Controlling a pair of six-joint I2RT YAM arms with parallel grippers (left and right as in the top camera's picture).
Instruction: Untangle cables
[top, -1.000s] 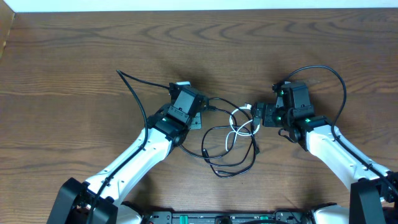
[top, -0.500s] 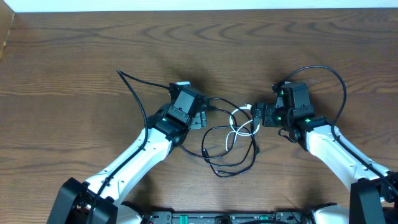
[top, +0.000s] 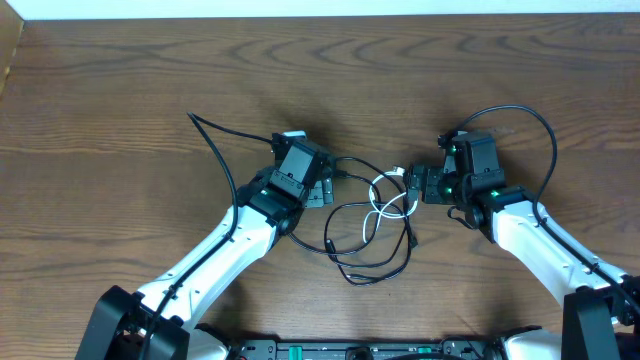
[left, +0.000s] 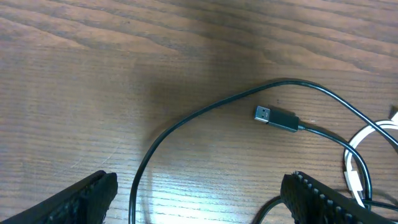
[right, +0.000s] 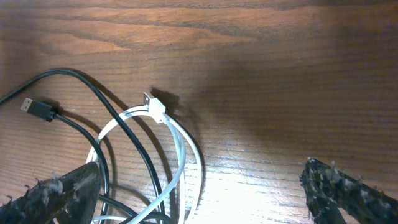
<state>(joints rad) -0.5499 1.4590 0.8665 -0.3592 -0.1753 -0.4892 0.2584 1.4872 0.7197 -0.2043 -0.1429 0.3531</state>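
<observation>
Nearest the bases, the thin black cables lie in loose overlapping loops on the dark wood-grain table, with the short white cable threaded through. The left gripper and right gripper flank the knot, fingers spread wide and holding nothing, probably poised to take separate strands. Beyond the left fingers, a black plug lies free.

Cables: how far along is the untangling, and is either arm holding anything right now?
Done: very little. One black plug lies free on the table.
In hand: nothing. The left gripper and the right gripper are both open above the pile.
Left: the white cable is looped through the black cables in the middle, so nearly all the separating remains.
</observation>
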